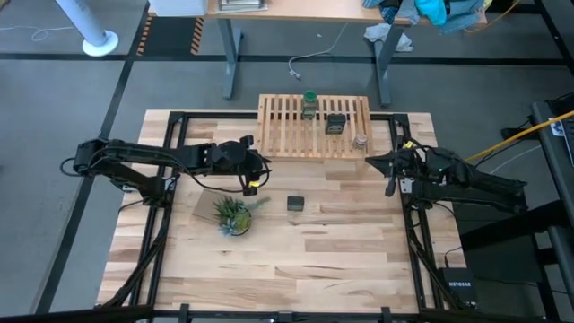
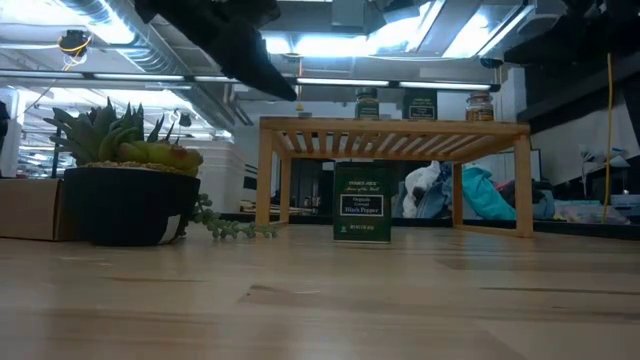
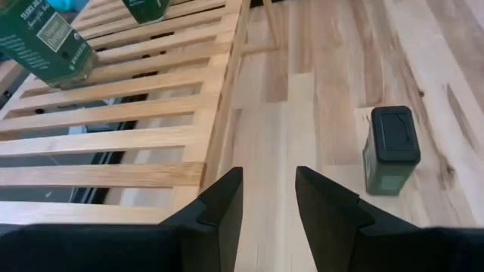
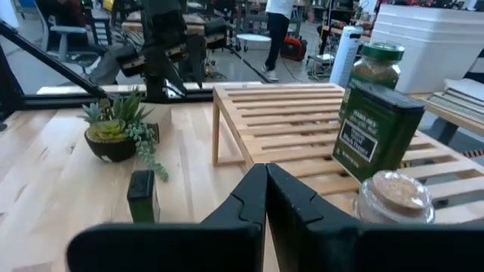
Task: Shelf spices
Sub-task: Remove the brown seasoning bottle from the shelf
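Near the butcher-block table's [image 1: 359, 269] centre we see the last dark boxy pepper tin [image 1: 296, 204]: rigid, light, probably slick; pinch its flat sides. Left gripper [image 3: 268, 198] hovers empty, fingers apart; right gripper [image 4: 265, 195] pressed together.

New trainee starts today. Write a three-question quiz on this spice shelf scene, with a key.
1. True or false: all four spices are on the shelf.
2. Which sits beside the plant on the table? A) jar B) tin C) nothing
3. Fill in: the right gripper is ____.

Key
1. False. The green-capped jar, one tin and the pale jar are up; one tin is not.
2. B
3. Shut, empty. The left gripper is open near the shelf.
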{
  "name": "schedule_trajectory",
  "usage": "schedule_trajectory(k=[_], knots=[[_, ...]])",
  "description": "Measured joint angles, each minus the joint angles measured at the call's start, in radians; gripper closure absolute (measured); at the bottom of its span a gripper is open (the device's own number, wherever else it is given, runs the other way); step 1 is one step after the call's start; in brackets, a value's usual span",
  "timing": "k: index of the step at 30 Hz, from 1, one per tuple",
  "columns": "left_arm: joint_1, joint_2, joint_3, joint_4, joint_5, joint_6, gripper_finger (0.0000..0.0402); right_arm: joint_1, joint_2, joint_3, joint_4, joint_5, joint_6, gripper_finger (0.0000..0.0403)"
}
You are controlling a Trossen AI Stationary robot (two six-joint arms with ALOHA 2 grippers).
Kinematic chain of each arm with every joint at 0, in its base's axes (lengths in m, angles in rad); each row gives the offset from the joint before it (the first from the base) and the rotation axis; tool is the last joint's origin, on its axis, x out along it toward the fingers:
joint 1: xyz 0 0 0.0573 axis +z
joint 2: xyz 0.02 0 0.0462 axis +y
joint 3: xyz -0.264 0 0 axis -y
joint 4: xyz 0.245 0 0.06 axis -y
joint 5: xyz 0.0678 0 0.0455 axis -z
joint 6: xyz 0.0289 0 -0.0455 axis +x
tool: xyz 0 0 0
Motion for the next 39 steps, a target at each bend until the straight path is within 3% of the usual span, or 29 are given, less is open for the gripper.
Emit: schedule_trajectory(k=[8,13,19,22,27,32,39], knots=[[0.001,0.0,0.0,0.007,0.0,0.006,0.0286,0.0,0.023,0.0,-0.009,0.087,-0.001,0.0368],[0.003,-0.002,0.0,0.001,-0.023,0.026,0.0286,0.0,0.103,0.0,0.027,0.097,-0.001,0.0293],[0.003,-0.021,0.0,-0.028,-0.183,0.042,0.0286,0.0,0.212,0.0,0.042,0.185,-0.005,0.0187],[0.003,-0.046,0.0,-0.077,-0.213,0.031,0.0286,0.0,0.236,0.0,0.07,0.158,-0.017,0.0155],[0.002,-0.08,0.0,-0.154,-0.212,-0.021,0.0286,0.0,0.236,0.036,0.071,0.125,-0.054,0.0142],[0.002,-0.098,0.0,-0.216,-0.214,-0.063,0.0286,0.0,0.235,0.096,0.055,0.196,-0.055,0.0145],[0.002,-0.102,0.0,-0.27,-0.213,-0.087,0.0286,0.0,0.235,0.185,-0.106,0.272,-0.055,0.0145]])
